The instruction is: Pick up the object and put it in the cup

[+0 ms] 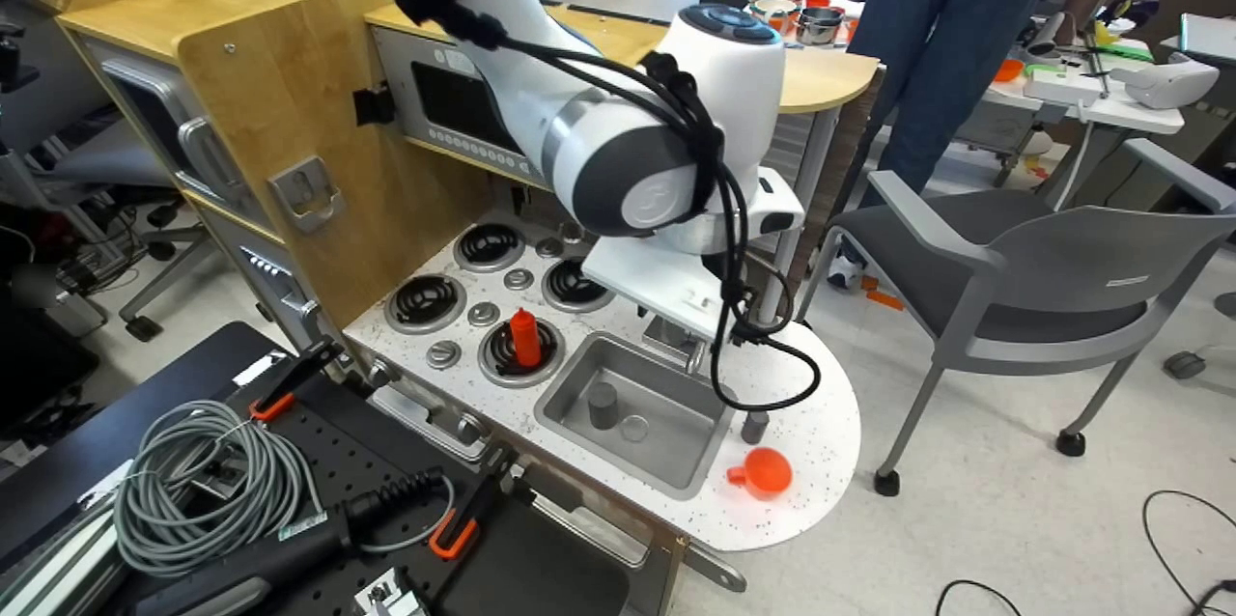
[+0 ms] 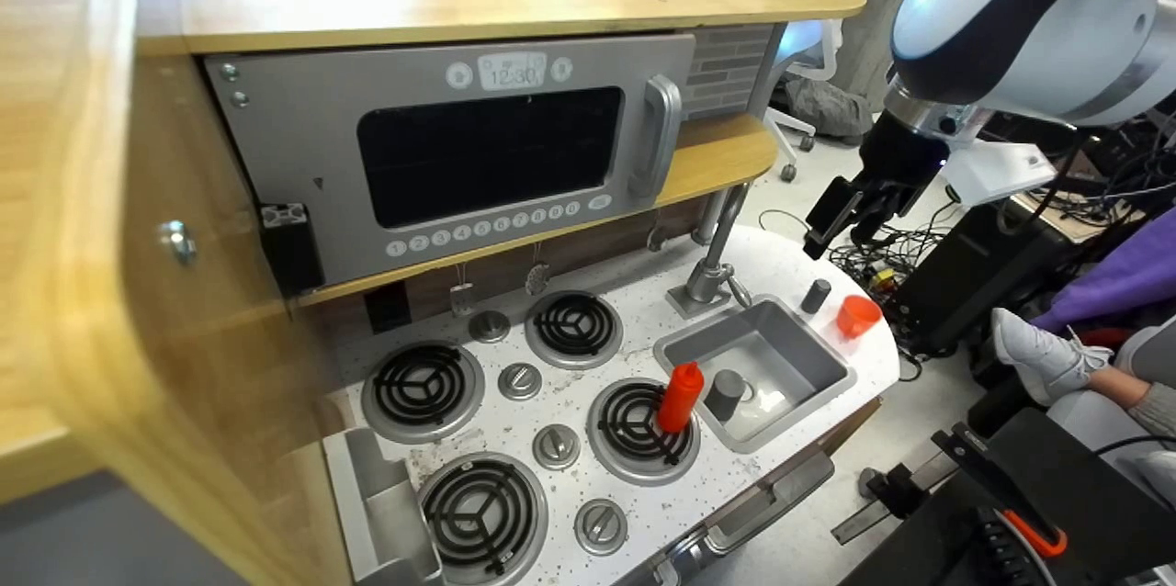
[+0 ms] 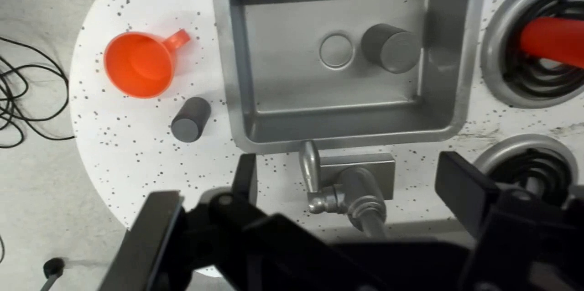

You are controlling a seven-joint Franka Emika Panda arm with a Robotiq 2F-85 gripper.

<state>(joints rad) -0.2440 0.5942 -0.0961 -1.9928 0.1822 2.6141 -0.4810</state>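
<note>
An orange-red cup [image 1: 770, 473] stands upright on the white counter's rounded end, in both exterior views [image 2: 858, 316] and in the wrist view [image 3: 137, 65]. A small dark grey cylinder [image 3: 190, 120] stands beside it, apart from it, also in both exterior views [image 1: 755, 427] [image 2: 816, 295]. A second grey cylinder [image 3: 396, 49] stands in the sink [image 3: 235, 99]. A red bottle [image 2: 681, 397] stands on a burner. Which is the task's object cannot be told. My gripper [image 3: 349, 179] is open and empty, above the counter on the faucet side; it also shows in an exterior view [image 2: 838, 237].
The faucet [image 3: 360, 186] rises between my fingers' outlines in the wrist view. The microwave [image 2: 487, 154] and wooden shelf [image 2: 726, 154] overhang the counter's back. A black cart [image 1: 367, 462] with cables stands in front. Several burners [image 2: 424, 391] lie beside the sink.
</note>
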